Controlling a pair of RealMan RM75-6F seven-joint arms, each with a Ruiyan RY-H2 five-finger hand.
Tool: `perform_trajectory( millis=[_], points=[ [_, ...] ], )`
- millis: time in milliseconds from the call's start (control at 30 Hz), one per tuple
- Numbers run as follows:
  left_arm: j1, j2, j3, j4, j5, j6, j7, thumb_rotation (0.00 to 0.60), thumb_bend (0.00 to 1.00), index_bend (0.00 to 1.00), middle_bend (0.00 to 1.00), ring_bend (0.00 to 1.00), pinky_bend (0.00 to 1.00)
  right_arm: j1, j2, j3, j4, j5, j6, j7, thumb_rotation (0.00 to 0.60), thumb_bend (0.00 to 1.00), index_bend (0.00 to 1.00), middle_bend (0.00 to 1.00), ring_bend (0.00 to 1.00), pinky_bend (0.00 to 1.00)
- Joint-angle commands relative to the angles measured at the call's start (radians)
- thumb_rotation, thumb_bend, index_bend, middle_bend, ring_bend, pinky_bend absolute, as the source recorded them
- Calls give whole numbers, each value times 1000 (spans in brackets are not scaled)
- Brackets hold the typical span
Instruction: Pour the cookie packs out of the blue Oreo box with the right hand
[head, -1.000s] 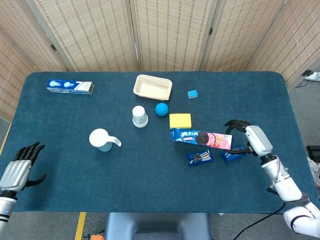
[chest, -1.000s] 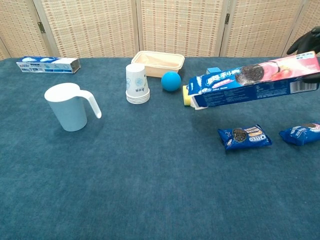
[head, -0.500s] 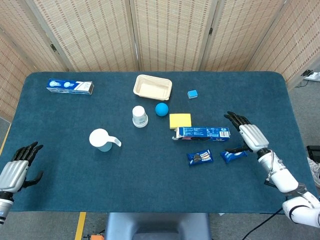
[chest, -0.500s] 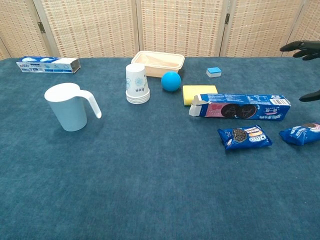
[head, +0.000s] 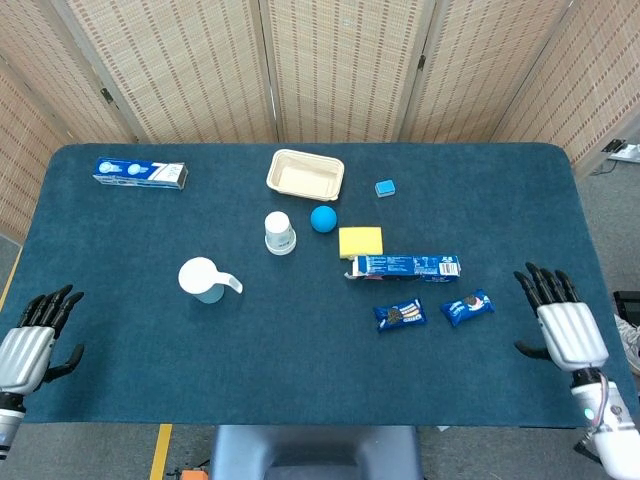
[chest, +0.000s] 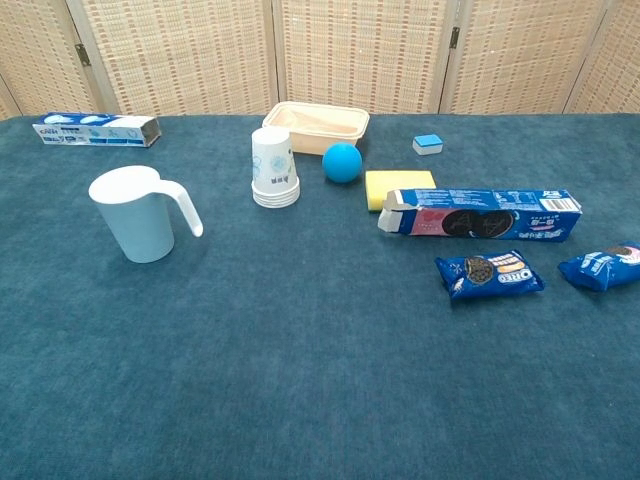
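Observation:
The blue Oreo box (head: 405, 267) (chest: 480, 214) lies flat on the table with its flap end open toward the left. Two blue cookie packs lie in front of it: one (head: 400, 315) (chest: 489, 275) under the box's middle, the other (head: 468, 307) (chest: 605, 266) further right. My right hand (head: 558, 324) is open near the table's right front edge, fingers spread, well clear of the box and packs. My left hand (head: 32, 339) is open at the front left corner. Neither hand shows in the chest view.
A yellow sponge (head: 360, 241) touches the box's far side. A blue ball (head: 322, 218), stacked paper cups (head: 279, 232), a white mug (head: 204, 279), a beige tray (head: 305, 174), a small blue eraser (head: 385, 188) and a toothpaste box (head: 140, 172) stand further back and left.
The right hand let go of the Oreo box, which came to rest flat on the table, and the hand drew back to the right front edge. The left hand barely shifted.

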Motion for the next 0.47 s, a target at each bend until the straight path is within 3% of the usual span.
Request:
perform_trajectory(
  millis=[33,167,467],
  points=[
    [11,-14,3,-16,6,23,50,600,453,0,32,47,59,-77,-48,-29,30,5,73,-6,600,128,0,0,0,0],
    [11,-11,8,-25,11,18,49,600,453,0,32,42,76,-94,-51,-7,59,-2,99,64,600,128,0,0,0,0],
    [1,-16,4,-26,-12,-14,70,600,438,0,32,43,78,-107,-57,-5,59,-53,111,56,600,129,0,0,0,0]
  ],
)
